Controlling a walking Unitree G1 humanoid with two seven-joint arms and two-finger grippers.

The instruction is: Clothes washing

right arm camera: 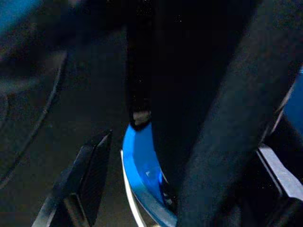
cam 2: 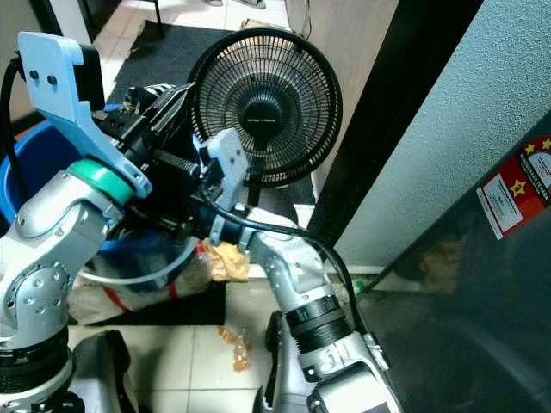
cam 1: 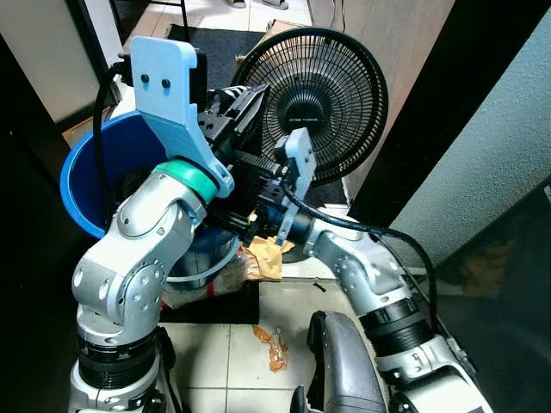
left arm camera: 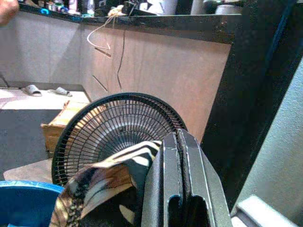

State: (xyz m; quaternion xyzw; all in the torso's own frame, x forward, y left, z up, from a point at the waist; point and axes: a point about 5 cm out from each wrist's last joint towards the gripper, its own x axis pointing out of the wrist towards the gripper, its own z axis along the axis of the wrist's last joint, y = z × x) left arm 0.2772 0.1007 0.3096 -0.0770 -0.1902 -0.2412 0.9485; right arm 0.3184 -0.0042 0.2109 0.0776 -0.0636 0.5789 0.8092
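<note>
Left eye view has both silver arms bunched up mid-frame over a blue laundry bucket sitting at the left edge, with a black floor fan standing right behind them in the upper middle. The left hand is pinched closed on a striped black-and-white garment; in the left wrist view the two black fingers are pressed flat together and the cloth bunches up just beside them, lower middle of that frame, in front of the fan grille and above the bucket rim. The right hand is down low by the bucket's blue rim, but that wrist view is super dark and blurry, so I can't tell if it's open or closed. On the tile floor at the bottom centre there's a crumpled orange wrapper, and a brown paper scrap lies near the fan's base.
</note>
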